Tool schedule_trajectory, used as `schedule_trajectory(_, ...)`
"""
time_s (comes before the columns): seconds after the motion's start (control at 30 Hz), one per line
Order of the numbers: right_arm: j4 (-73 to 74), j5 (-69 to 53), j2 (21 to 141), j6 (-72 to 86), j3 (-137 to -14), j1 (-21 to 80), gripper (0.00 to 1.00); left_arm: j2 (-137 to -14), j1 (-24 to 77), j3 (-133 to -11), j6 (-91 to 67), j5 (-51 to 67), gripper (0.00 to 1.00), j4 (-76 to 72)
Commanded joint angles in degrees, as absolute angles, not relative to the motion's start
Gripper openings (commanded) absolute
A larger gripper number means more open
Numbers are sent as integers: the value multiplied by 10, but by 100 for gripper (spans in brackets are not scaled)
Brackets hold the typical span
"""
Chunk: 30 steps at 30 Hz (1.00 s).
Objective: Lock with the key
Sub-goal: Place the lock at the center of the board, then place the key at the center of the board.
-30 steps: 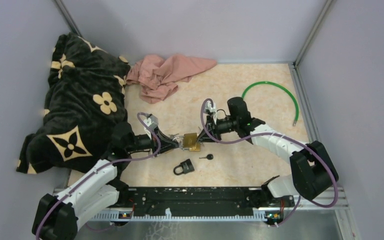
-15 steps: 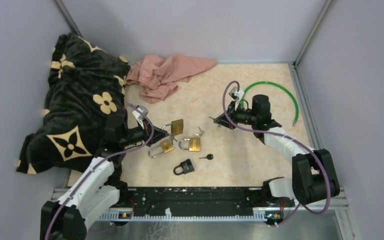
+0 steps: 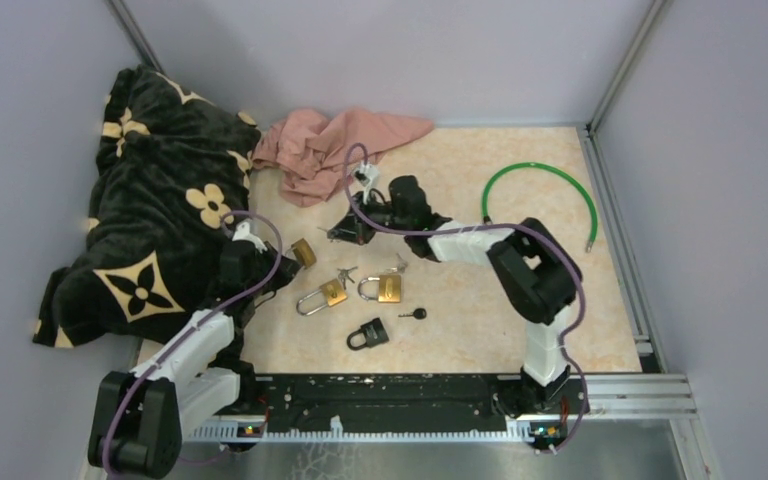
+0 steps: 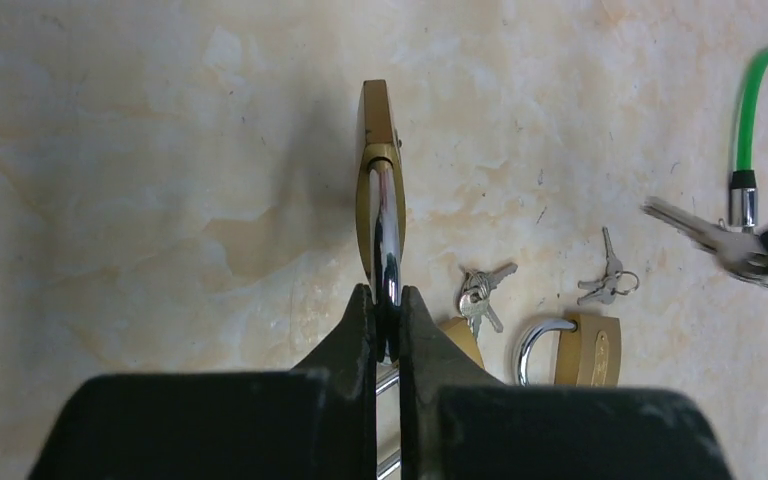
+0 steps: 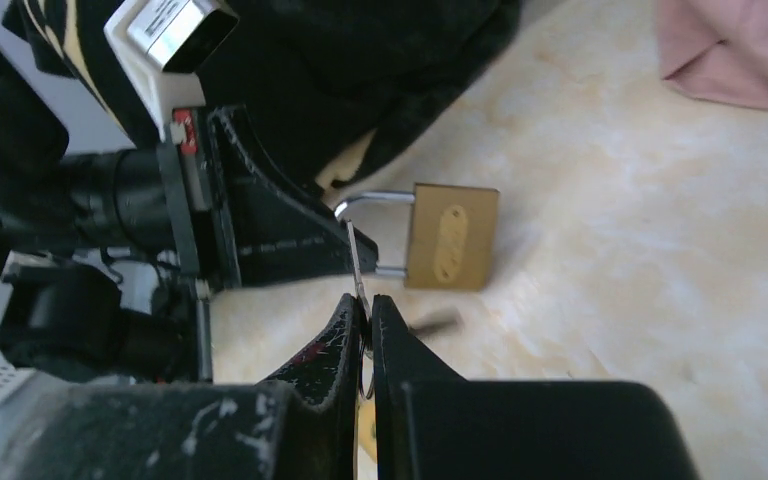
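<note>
My left gripper (image 3: 284, 261) is shut on the steel shackle of a brass padlock (image 3: 303, 252) and holds it just above the table; the left wrist view shows the padlock (image 4: 378, 130) edge-on beyond the gripper (image 4: 387, 305). My right gripper (image 3: 337, 236) is shut on a bunch of keys (image 4: 722, 240), with one key blade (image 5: 356, 262) sticking out of its fingertips (image 5: 365, 305). The blade is off the padlock's (image 5: 450, 236) body end and apart from the body. The padlock's keyhole is not visible.
Two more brass padlocks (image 3: 322, 297) (image 3: 381, 289), a black padlock (image 3: 368, 333), a black key (image 3: 416, 313) and two loose key bunches (image 3: 345, 272) (image 3: 398, 263) lie on the table. A black flowered blanket (image 3: 155, 220), pink cloth (image 3: 335, 145) and green cable (image 3: 550, 180) lie around.
My left gripper lowered one brass padlock from the middle and drew it back left. My right gripper pulled away to the right, then swung far left with the keys toward the held padlock.
</note>
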<state>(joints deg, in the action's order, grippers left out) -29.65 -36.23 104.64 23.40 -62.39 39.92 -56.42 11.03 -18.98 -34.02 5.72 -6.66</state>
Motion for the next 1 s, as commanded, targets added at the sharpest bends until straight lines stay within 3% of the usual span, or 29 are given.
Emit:
schedule_trajectory(0.0, -371, -349, 1150, 349, -719, 442, 0, -557, 105, -167, -392, 7, 0, -121)
schedule_trajectory(0.07, -360, -343, 1193, 355, -753, 459, 0, -549, 105, -161, -397, 5, 14, -105)
schedule_trajectory(0.13, -335, -336, 1224, 353, -780, 473, 0, -540, 104, -157, -399, -4, 38, -89)
schedule_trajectory(0.27, -316, -297, 1263, 350, -798, 477, 0, -515, 104, -155, -399, -32, 68, -58)
schedule_trajectory(0.33, -294, -285, 1274, 336, -810, 477, 0, -501, 104, -155, -392, -40, 93, -48)
schedule_trajectory(0.37, -284, -281, 1279, 330, -816, 477, 0, -492, 104, -155, -385, -42, 98, -47)
schedule_trajectory(0.47, -246, -272, 1285, 313, -832, 477, 3, -463, 104, -161, -357, -44, 99, -38)
schedule_trajectory(0.77, -106, -216, 1198, 254, -844, 448, 74, -418, 105, -244, -148, 67, 99, -17)
schedule_trajectory(0.83, -82, -215, 1154, 235, -829, 428, 81, -412, 105, -273, -33, 137, 99, 9)
schedule_trajectory(0.97, 24, -185, 1040, 175, -796, 351, 81, -409, 105, -342, 232, 261, 99, 109)
